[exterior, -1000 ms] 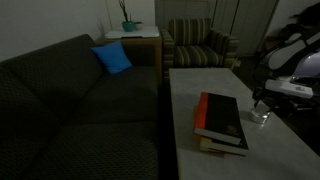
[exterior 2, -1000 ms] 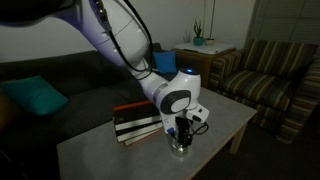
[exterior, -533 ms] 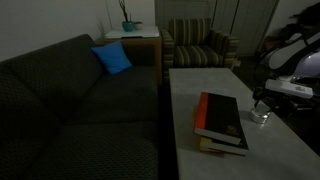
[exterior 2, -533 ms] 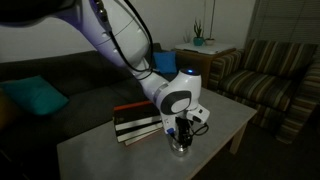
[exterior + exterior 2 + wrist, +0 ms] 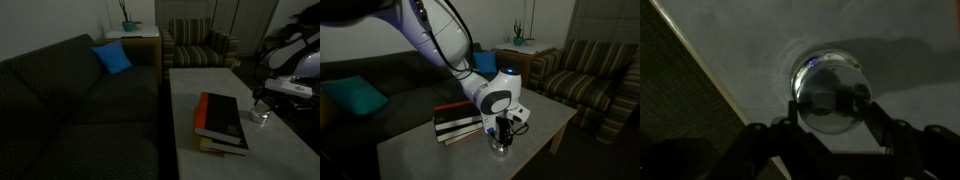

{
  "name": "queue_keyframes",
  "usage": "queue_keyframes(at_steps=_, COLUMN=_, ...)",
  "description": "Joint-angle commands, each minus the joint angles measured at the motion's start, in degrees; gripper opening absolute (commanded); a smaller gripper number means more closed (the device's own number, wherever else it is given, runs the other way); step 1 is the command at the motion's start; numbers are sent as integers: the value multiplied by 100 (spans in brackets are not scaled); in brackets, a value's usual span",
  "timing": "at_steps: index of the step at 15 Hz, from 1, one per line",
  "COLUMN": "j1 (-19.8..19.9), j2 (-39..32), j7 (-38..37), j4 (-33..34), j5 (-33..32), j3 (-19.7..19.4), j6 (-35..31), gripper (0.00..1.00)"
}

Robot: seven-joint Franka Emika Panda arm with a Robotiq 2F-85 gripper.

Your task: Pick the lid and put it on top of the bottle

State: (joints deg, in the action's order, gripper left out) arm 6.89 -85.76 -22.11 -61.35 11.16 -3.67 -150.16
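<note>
The lid (image 5: 826, 92) shows in the wrist view as a pale round glassy disc between the two fingers of the gripper (image 5: 831, 109), and we see the dark fingers (image 5: 792, 110) pressed against its left and right edges, so the jaws are clamped on it, only part of the way together. Directly beneath it stands the bottle (image 5: 500, 146), a squat clear container on the pale table (image 5: 415, 155); from above the two overlap so closely that we cannot tell whether the disc already rests on the rim or hangs just over it. In both exterior views the gripper points straight down over the bottle, which stands near the table's edge, just beside the stack of books (image 5: 456, 124) with the dark cover on top. The white arm (image 5: 438, 38) arches in above the books. Behind the table we see a dark sofa (image 5: 70, 100) with a blue cushion (image 5: 112, 58), and a striped armchair (image 5: 200, 45) at the far end.
</note>
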Motion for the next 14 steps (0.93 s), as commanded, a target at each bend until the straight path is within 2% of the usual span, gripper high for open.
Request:
queue_keyframes(at_steps=1, j1=52, j2=0, j7=44, j4=10, j5=90, j3=57, j6=-114, gripper=43)
queue_keyframes(at_steps=14, j1=43, j2=2, j7=158, j4=57, j5=61, j3=125, j6=89, gripper=43)
